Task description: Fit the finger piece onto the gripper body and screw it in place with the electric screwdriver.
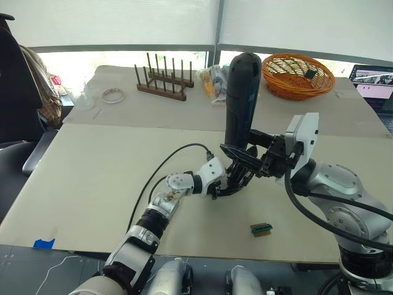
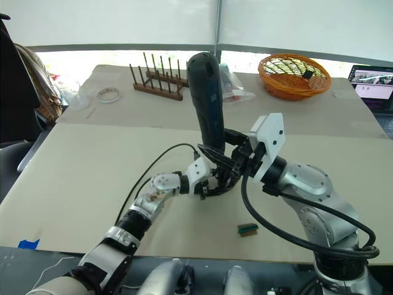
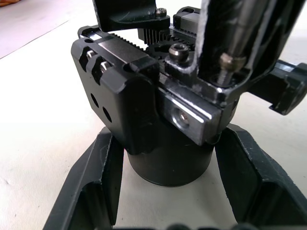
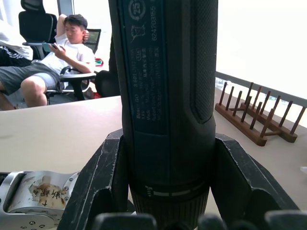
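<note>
The gripper body [image 3: 144, 86] stands on the table's middle on its round dark base. My left gripper [image 3: 168, 143] is shut on that base, one finger on each side. The same hold shows from above, left gripper [image 1: 230, 184] low on the table. The electric screwdriver [image 1: 241, 98] stands nearly upright over it, its thick black handle [image 4: 163, 72] clamped in my right gripper [image 4: 168, 143]. Its thin metal bit [image 3: 228, 60] points down at the silvery mechanism. The black finger piece [image 3: 273, 52] rises from that mechanism right beside the bit.
A tiny green block [image 1: 261, 228] lies near the front edge. At the back stand a wooden peg rack [image 1: 163, 83], a tape roll [image 1: 113, 95], a clear bag [image 1: 212, 77] and an orange basket [image 1: 298, 75]. A laptop [image 1: 374, 83] sits far right. A seated person [image 4: 48, 57] is beyond the table.
</note>
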Available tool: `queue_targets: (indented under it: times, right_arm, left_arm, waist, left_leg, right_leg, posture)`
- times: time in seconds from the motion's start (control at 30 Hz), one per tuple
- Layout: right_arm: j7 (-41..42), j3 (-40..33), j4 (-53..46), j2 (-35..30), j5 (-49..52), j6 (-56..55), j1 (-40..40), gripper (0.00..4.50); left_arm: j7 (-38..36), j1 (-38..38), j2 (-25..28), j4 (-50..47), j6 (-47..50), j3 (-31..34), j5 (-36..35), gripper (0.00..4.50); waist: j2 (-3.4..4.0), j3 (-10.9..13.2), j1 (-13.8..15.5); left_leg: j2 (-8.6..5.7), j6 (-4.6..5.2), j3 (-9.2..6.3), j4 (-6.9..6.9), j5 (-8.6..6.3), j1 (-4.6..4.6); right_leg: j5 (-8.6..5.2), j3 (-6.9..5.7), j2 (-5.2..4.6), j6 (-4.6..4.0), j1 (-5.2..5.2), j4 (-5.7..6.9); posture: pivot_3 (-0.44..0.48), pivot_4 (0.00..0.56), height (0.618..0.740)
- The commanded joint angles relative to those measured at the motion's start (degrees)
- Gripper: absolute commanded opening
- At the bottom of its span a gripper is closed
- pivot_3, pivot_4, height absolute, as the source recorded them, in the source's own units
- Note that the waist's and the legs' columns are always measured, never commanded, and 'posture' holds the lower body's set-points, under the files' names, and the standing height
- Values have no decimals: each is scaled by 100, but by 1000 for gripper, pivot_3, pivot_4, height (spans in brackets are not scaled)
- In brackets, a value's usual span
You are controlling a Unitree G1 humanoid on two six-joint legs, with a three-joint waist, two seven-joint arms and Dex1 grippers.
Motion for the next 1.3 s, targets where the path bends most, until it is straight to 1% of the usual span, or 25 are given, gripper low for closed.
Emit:
queue_targets:
  times: [0.03, 0.2, 0.37, 0.5, 0.7, 0.97, 1.17, 1.3]
  right_arm:
    - [114, 54, 87, -193, 20, 269, -15, 1968]
    - [186, 94, 262, -293, 100, 477, -44, 1968]
    - [161, 42, 507, -281, 262, 722, -56, 1968]
    - [233, 22, 593, -108, 208, 380, -47, 1967]
    - [348, 172, 634, 95, -162, -189, 242, 1967]
    - [316, 382, 634, 340, -446, -506, 458, 1967]
    - [245, 456, 736, 385, -636, -569, 552, 1967]
    - [371, 446, 766, 239, -652, -539, 654, 1967]
  left_arm:
    - [54, -218, -70, -57, -142, 100, -86, 2281]
    - [93, -271, -80, 35, -204, 120, -72, 2281]
    - [135, -278, -103, 65, -249, 137, -68, 2281]
    - [147, -283, -98, 84, -268, 146, -65, 2281]
    - [131, -259, -77, 38, -256, 141, -66, 2281]
    - [96, -263, -73, 4, -235, 119, -67, 2281]
    - [66, -262, -67, -26, -221, 106, -70, 2281]
    - [45, -259, -48, -29, -224, 101, -67, 2281]
  waist:
    - [0, 0, -1]
    - [0, 0, 0]
    - [0, 0, 10]
    - [0, 0, 11]
    - [0, 0, 11]
    - [1, -1, 6]
    - [2, -2, 6]
    - [2, -2, 5]
  left_leg:
    - [0, 0, 0, 0, 0, 0]
    - [1, 0, -2, 0, 0, 4]
    - [3, -1, -6, -2, -1, 27]
    - [2, -1, -7, -2, -2, 27]
    - [2, -1, -7, -2, -2, 27]
    - [3, -1, -7, -2, -2, 30]
    - [3, -2, -8, -2, -2, 32]
    - [3, -2, -8, -2, -2, 33]
  right_leg:
    - [0, 0, 0, 0, 0, 0]
    - [0, 0, 0, 0, 1, 0]
    - [0, 0, -3, 0, 3, -4]
    - [0, 2, -7, 0, 2, -3]
    - [0, 2, -7, 0, 2, -2]
    - [0, 2, -6, 0, 2, 0]
    - [0, 2, -6, 0, 3, 0]
    - [0, 2, -6, 0, 3, 0]
  posture:
    - [0, 150, 740]
    - [0, 150, 740]
    - [0, 150, 740]
    - [0, 150, 740]
    - [0, 150, 740]
    - [0, 150, 740]
    - [0, 150, 740]
    - [0, 150, 740]
